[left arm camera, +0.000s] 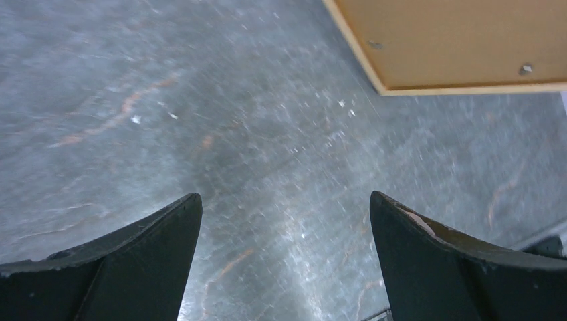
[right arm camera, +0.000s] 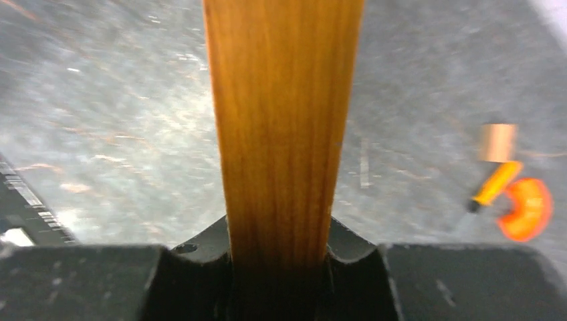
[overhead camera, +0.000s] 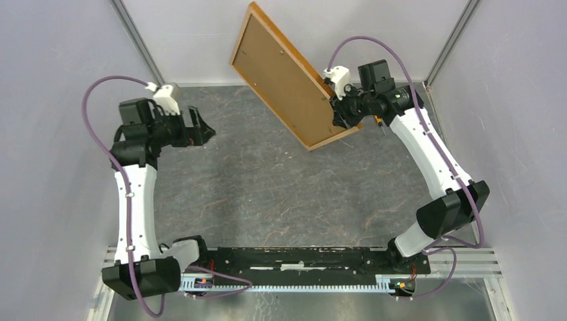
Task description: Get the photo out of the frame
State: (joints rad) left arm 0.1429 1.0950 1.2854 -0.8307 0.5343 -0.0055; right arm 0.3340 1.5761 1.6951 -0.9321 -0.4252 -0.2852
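Clamped narrowly on the orange-brown wooden edge of the frame (overhead camera: 332, 139), at 2 o'clock in the overhead view: the right gripper (overhead camera: 339, 107), fingers pressed against both faces of the border near 1 lower corner. Raised off the grey marbled table (overhead camera: 267, 194) and tilted, stretching from 2 o'clock up toward 12 o'clock, with the plain brown backing board (overhead camera: 284, 73) turned to the overhead camera and the front face out of sight. At 10 o'clock, well apart from the frame, spread wide and holding nothing: the left gripper (overhead camera: 202, 130), hovering over the table. At 1 o'clock in the left wrist view, 1 corner of the frame with 2 small metal fasteners (left arm camera: 526, 68) on the backing. At 3 o'clock in the right wrist view, a small blurred orange object (right arm camera: 525, 207), nature unclear
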